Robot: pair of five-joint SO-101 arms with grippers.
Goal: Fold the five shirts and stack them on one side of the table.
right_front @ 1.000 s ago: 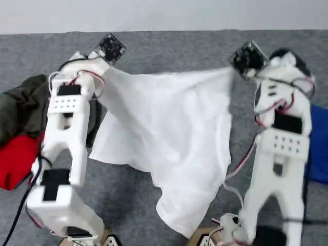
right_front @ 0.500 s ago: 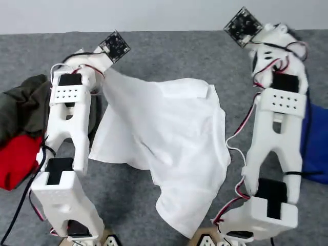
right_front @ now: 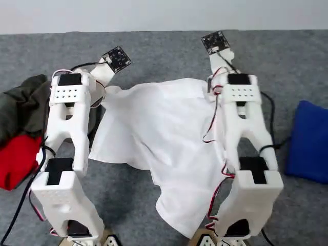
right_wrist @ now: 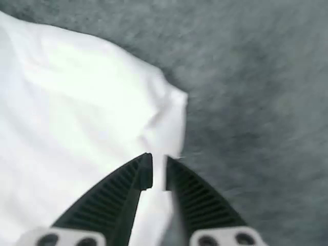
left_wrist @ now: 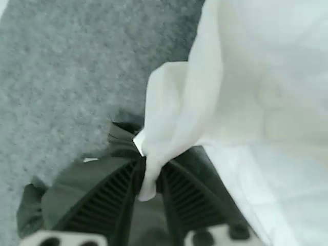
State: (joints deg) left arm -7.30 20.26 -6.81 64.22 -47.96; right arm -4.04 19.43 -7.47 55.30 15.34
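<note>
A white shirt lies spread and rumpled in the middle of the grey table. My left gripper is at its far left corner. In the left wrist view this gripper is shut on a bunched fold of the shirt. My right gripper is over the shirt's far right corner. In the right wrist view its fingers stand almost together, with a thin strip of white between them. The shirt edge runs right beneath the tips. I cannot tell whether any cloth is pinched.
A dark green garment and a red shirt are heaped at the left edge of the table. A folded blue shirt lies at the right edge. Bare grey felt runs along the far side.
A second ago the right gripper held the shirt's far right corner taut. That corner then dropped onto the table, and the right arm swung left to it. The left gripper kept its hold.
</note>
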